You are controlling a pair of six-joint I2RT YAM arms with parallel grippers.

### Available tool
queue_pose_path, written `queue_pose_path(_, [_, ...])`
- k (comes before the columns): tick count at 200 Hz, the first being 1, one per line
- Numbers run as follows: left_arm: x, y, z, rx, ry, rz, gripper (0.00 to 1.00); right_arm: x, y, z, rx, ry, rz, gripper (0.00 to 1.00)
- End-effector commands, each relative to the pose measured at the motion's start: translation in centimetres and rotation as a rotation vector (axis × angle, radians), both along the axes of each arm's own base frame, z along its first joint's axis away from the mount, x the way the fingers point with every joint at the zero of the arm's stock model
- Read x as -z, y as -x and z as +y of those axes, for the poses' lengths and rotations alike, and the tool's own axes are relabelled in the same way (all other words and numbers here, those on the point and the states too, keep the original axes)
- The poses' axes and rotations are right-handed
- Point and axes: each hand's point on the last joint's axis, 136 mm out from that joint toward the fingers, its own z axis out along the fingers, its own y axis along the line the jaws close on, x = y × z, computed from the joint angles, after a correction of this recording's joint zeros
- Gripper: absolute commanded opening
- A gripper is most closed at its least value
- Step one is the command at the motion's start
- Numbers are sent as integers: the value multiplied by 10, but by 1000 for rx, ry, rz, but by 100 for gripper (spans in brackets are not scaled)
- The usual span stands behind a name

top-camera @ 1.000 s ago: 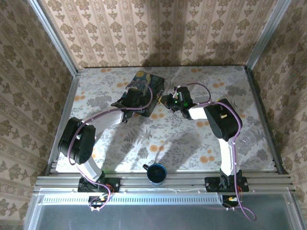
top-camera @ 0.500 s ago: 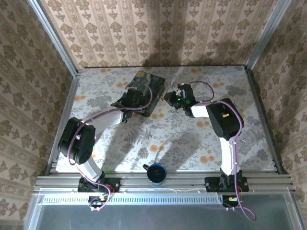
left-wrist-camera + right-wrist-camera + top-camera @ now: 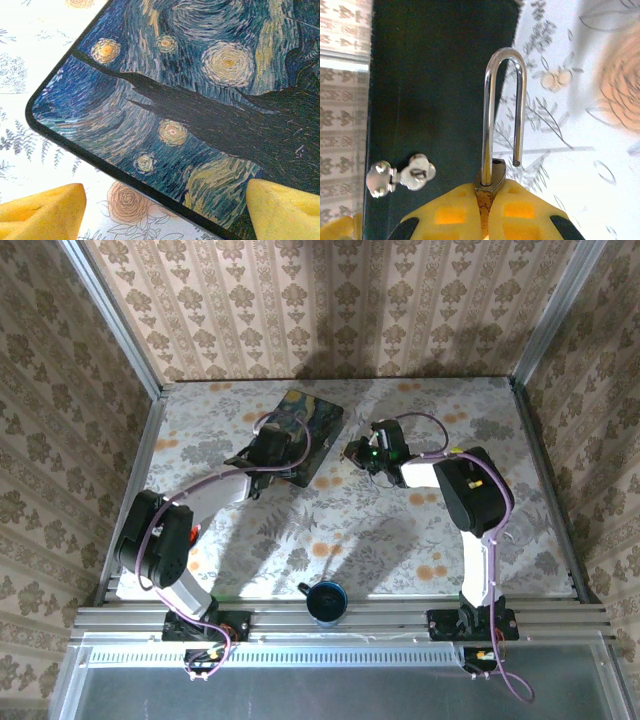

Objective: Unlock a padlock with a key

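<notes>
My right gripper point(image 3: 487, 192) is shut on the small brass padlock point(image 3: 492, 176). Its silver shackle point(image 3: 490, 100) points away from me, and the shackle's free end hangs out of its hole in the body. The padlock sits just beside the dark side of the painted box point(image 3: 435, 75), near the box's silver clasp point(image 3: 400, 175). From above, the right gripper point(image 3: 360, 453) is at the box's point(image 3: 312, 412) right edge. My left gripper point(image 3: 165, 200) is open over the lid's point(image 3: 200, 75) near corner, with one yellow finger point(image 3: 280, 205) over the lid and the other off it. The key is out of view.
A dark blue cup point(image 3: 326, 602) stands at the front rail between the arm bases. A clear plastic object point(image 3: 520, 530) lies near the right edge. Patterned walls enclose the floral table point(image 3: 330, 520) on three sides.
My right wrist has moved slightly right, keeping the padlock next to the box's right edge. My left arm has shifted slightly left, uncovering more of the lid.
</notes>
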Motion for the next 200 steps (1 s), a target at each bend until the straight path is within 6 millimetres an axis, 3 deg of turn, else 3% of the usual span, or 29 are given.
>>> queue_pose_path(1, [17, 22, 20, -14, -55, 95, 84, -24, 18, -6, -53, 76, -20, 0])
queue_pose_path(43, [3, 20, 22, -17, -23, 70, 87, -22, 59, -18, -174, 197, 75, 0])
queue_pose_path(77, [-11, 20, 25, -26, 2, 45, 88, -1, 86, -28, -273, 251, 183, 0])
queue_pose_path(129, [-29, 22, 29, -48, 57, 12, 91, 36, 100, -53, -288, 296, 314, 0])
queue_pose_path(170, [-36, 24, 35, -80, 116, 0, 93, 50, 101, -83, -213, 399, 362, 21])
queue_pose_path(200, [-42, 27, 35, -88, 154, -13, 95, 39, 95, -102, -161, 493, 341, 37])
